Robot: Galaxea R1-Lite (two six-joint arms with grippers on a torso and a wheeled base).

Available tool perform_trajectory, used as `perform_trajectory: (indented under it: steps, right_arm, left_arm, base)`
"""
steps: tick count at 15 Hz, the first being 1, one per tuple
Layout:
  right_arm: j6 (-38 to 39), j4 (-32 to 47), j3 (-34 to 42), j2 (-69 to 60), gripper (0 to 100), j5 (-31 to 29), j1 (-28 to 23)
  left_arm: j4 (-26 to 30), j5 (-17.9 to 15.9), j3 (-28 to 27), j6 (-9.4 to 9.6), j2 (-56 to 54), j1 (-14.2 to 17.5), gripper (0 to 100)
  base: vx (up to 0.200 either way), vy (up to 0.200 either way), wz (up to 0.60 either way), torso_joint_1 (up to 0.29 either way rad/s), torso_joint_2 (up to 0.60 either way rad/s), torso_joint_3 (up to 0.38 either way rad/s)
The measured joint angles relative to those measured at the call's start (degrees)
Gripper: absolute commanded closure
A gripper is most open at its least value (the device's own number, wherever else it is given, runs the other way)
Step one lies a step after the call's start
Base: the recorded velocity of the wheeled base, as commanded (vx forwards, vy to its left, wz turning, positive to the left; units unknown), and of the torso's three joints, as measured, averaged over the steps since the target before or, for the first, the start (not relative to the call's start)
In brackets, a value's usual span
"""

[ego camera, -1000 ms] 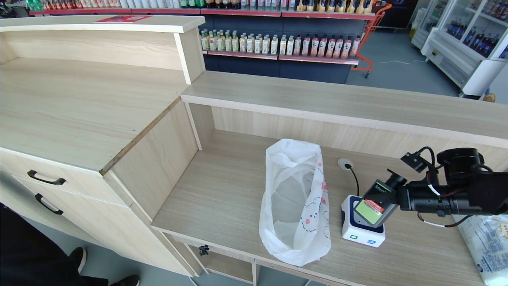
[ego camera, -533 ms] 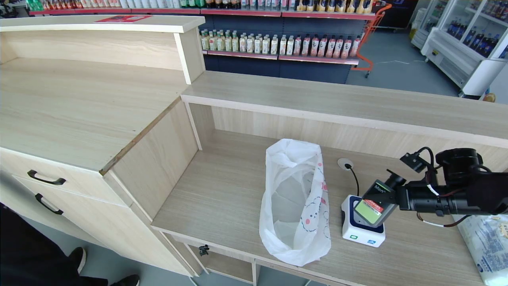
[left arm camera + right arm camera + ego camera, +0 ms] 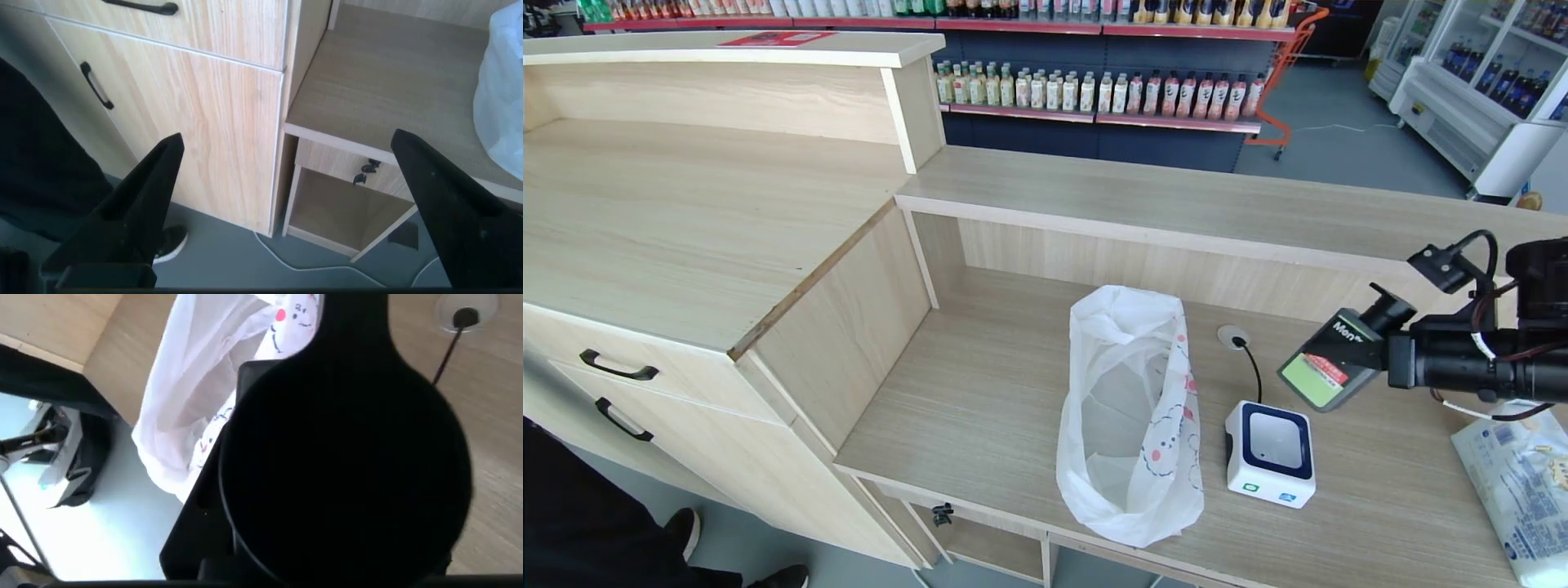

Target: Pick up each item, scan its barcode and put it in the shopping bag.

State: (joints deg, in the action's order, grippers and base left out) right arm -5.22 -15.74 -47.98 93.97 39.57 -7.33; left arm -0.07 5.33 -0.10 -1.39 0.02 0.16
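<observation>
A dark, green-labelled box (image 3: pixel 1327 369) is clamped in the right pincer (image 3: pixel 1372 351) above the right end of the table (image 3: pixel 980 392), its label facing up, lifted clear of the white-and-blue scanner (image 3: pixel 1270 453).

Centre: dark round item (image 3: pixel 343 457), close up; white shopping bag (image 3: pixel 188 400) beyond it on wooden counter (image 3: pixel 498 490); black cable (image 3: pixel 445 355) runs to round grommet (image 3: pixel 466 314).
</observation>
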Motion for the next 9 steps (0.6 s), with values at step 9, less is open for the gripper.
perform_trajectory:
  steps: [9]
  right_arm:
    - [-8.3,14.1,1.8,-15.1,100,-38.0,4.5]
  left_arm:
    - [0.0,0.0,0.0,0.00,0.0,0.0,0]
  base:
    - [0.000,0.000,0.00,0.000,0.00,0.000]
